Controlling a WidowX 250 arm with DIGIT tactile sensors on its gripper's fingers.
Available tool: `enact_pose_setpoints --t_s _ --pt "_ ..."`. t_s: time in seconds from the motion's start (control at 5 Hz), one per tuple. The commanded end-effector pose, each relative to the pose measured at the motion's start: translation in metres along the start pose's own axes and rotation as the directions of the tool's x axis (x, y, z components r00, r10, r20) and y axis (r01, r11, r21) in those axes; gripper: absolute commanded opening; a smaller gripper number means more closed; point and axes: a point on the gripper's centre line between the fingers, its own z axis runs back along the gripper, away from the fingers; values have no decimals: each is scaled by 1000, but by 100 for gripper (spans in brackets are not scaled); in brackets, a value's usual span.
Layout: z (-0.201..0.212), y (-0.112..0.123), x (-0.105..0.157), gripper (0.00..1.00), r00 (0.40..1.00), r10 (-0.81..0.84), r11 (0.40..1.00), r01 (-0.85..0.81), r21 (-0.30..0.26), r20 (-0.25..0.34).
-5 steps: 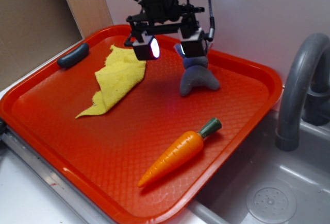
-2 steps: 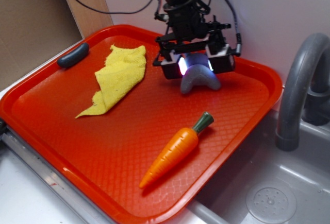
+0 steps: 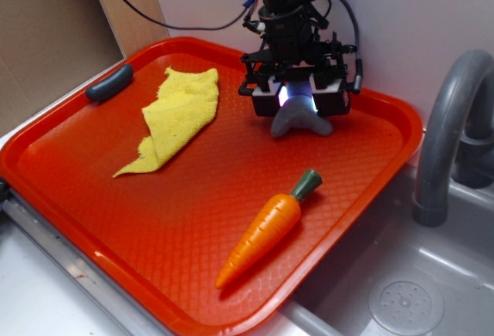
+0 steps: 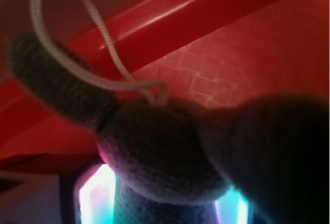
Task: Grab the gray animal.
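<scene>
Scene was a red tray [image 3: 93,197] sitting beside a gray sink [image 3: 401,297] w/ a curved faucet [image 3: 448,120], white wall behind. All places below given rel. to the tray.

Nearest the front edge lay a toy carrot [image 3: 266,229], tip toward the front, green top pointing back. Further in, left of centre, a crumpled yellow cloth [image 3: 176,117]. On the back-left rim sat a dark gray sausage-shaped piece [image 3: 109,83], not the target.

Toward the back-right of the tray was the gray animal [image 3: 301,122], a small plush rabbit, stubby legs splayed on the tray floor. The pincer [image 3: 297,100] was down over its upper body, one lit pad each side. Wrist view showed the gray animal [image 4: 154,152] filling the frame, one ear [image 4: 56,85] sticking out and a thin white loop [image 4: 98,33] above it, glow on both flanks. Pads looked close on or touching the plush, but can't tell if the pincer was actually shut on it.

Handling, as a guess: light, soft, squashy, fuzzy so prob. not slippery, not fragile. It'd compress a lot, so squeeze firm. Best hold across the torso/head mass, not the ear or loop, which would flop & slip out.
</scene>
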Motion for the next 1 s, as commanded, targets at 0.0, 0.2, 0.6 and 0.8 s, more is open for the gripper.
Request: enact_pose_setpoints --t_s 0.0,0.2,0.6,0.8 --pt "88 53 -13 0 989 -17 1000 18 -6 148" --pt "136 107 -22 0 983 -87 984 110 -138 160" --pt "198 168 -42 0 953 -111 988 137 -74 282" --pt "196 163 -44 0 953 -120 988 143 -65 279"
